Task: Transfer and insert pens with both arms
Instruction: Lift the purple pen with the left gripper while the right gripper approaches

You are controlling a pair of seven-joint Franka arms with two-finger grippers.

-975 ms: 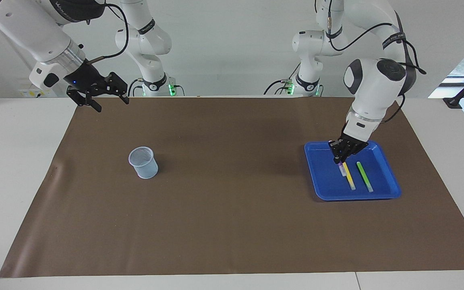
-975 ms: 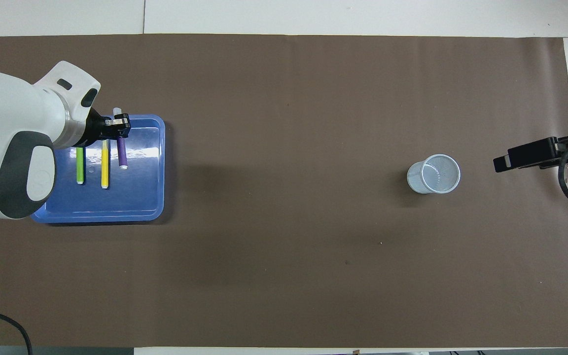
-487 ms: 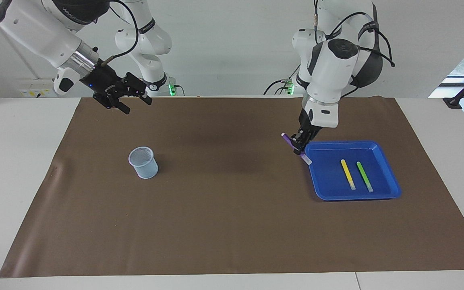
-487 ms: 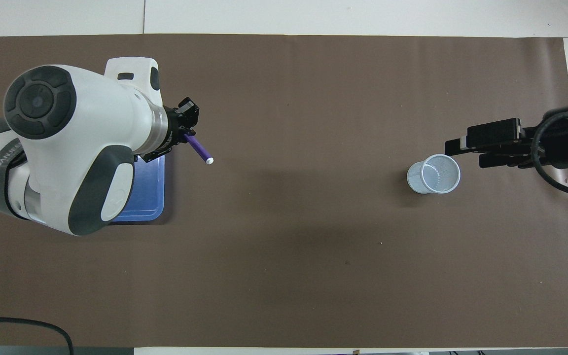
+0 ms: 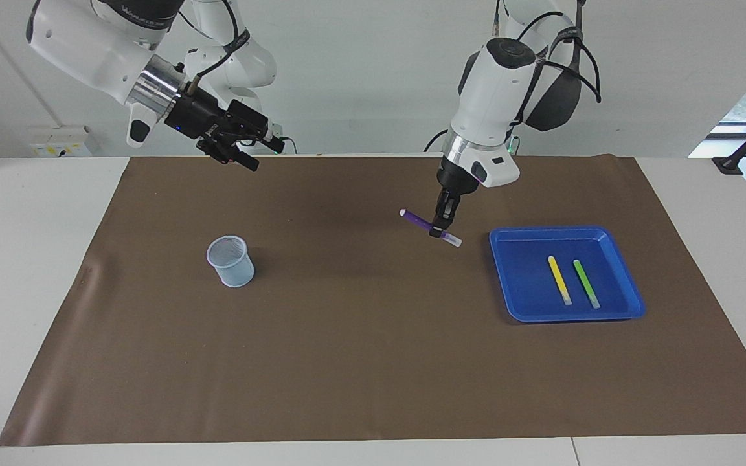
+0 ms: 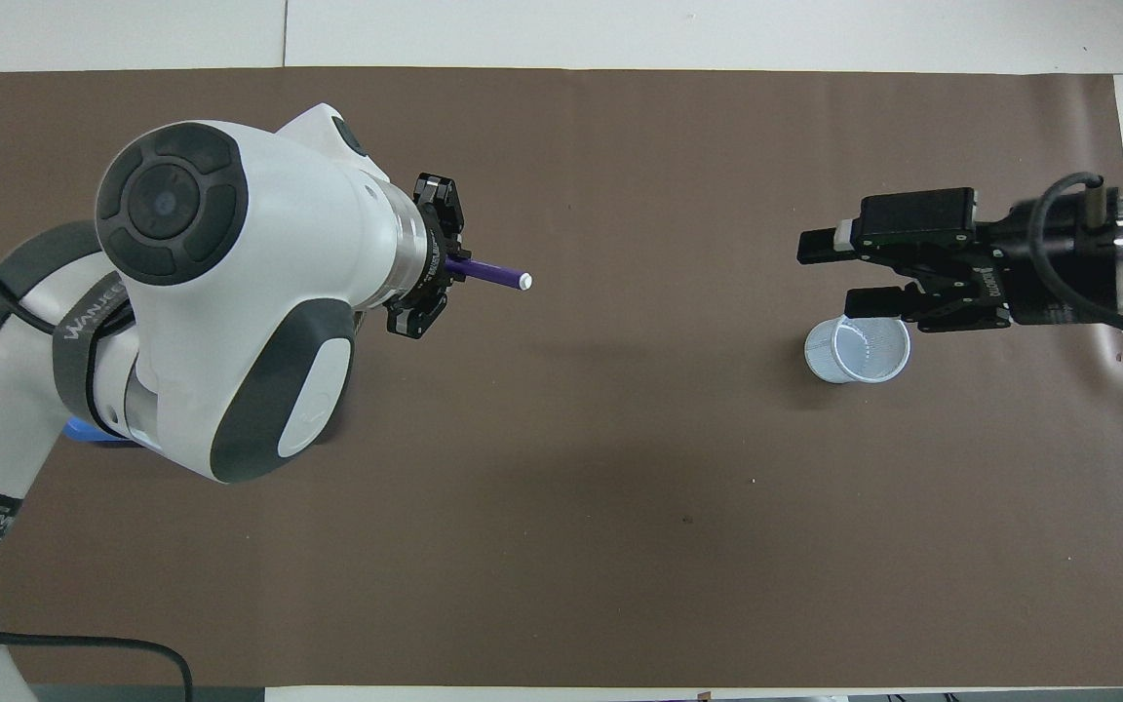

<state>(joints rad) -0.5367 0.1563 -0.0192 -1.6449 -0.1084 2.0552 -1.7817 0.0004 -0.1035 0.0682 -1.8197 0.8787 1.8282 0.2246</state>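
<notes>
The left gripper (image 5: 441, 226) is hanging over the bare brown mat (image 5: 373, 362), its jaws pinched on the purple pen (image 5: 421, 221), which is lying nearly level in the air. Light, stiff and smooth, the pen is probably best taken on its free end, pointing at 3 o'clock in the overhead view. The right gripper (image 6: 839, 268) is hovering over the mesh cup (image 5: 231, 260), jaws spread wide and empty. The yellow pen (image 5: 559, 279) and green pen (image 5: 585, 283) are lying in the blue tray (image 5: 509, 285). Open mat between the arms is leaving ample room
</notes>
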